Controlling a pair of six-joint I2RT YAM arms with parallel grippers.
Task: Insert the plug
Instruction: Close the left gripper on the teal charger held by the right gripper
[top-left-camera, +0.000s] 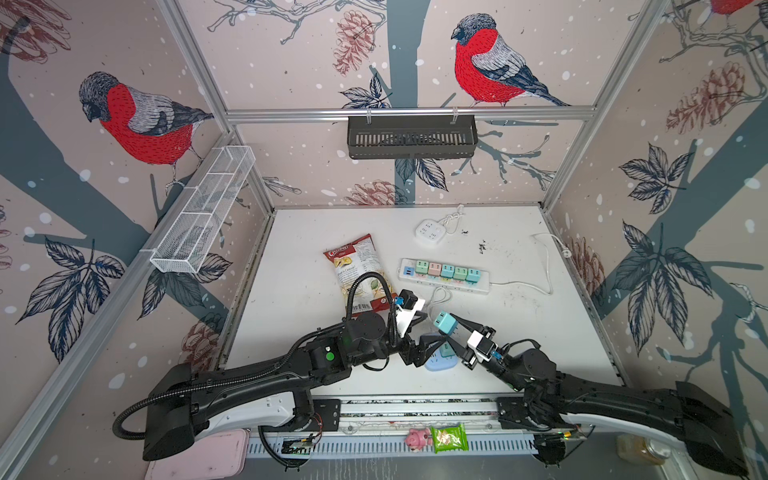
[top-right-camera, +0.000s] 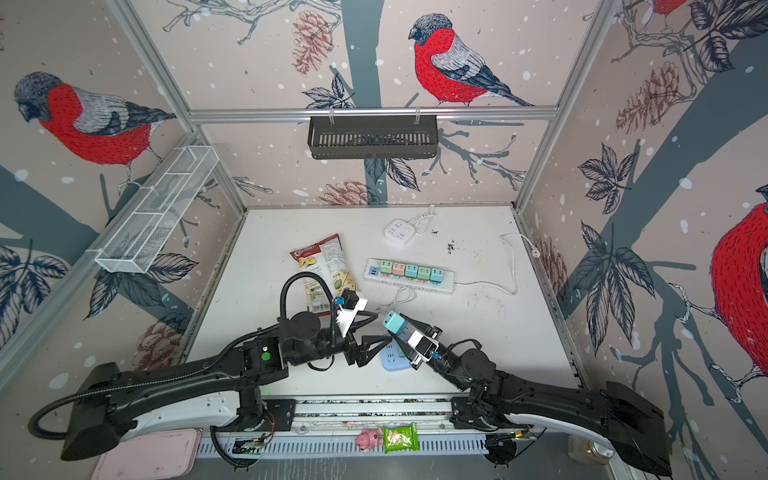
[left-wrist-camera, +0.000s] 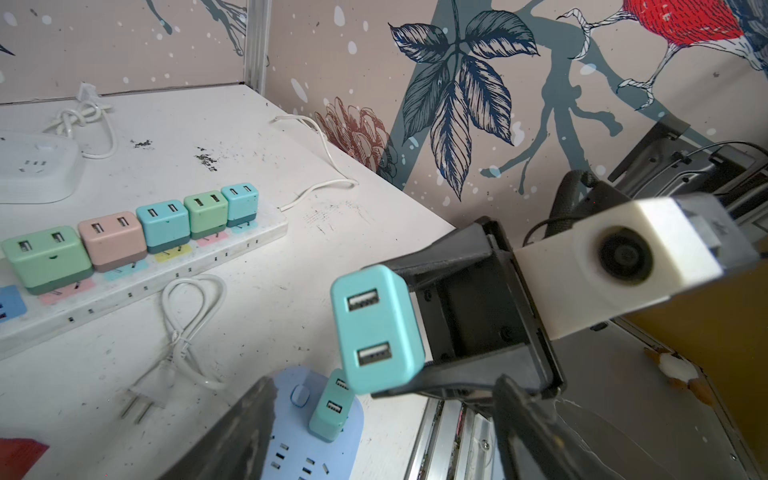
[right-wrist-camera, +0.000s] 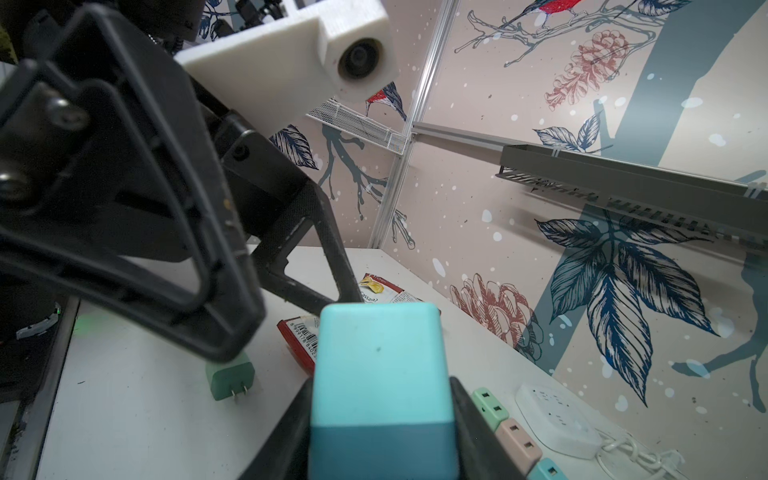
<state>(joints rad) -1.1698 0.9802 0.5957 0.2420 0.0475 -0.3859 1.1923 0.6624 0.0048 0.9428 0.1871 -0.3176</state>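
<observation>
Right wrist view showed the teal plug (right-wrist-camera: 380, 365) at the bottom middle, clamped on both sides between the black fingers (right-wrist-camera: 478, 432) of the right gripper (top-left-camera: 453, 327). Both top views placed that plug in the air over the near middle of the tabletop (top-left-camera: 540, 332), clear of its surface, with its USB face turned toward the left arm. The left gripper (top-right-camera: 383, 328) stood just beside it, jaws spread wide and nothing between them. Below the two grippers a blue power strip (left-wrist-camera: 299, 457) lay near the front edge with a second, greener plug (left-wrist-camera: 332, 409) on it; whether that one was seated could not be told. Farther back lay a white power strip (top-left-camera: 482, 286) carrying five coloured plugs in a row, with a chip bag (top-left-camera: 355, 266) to its left.
</observation>
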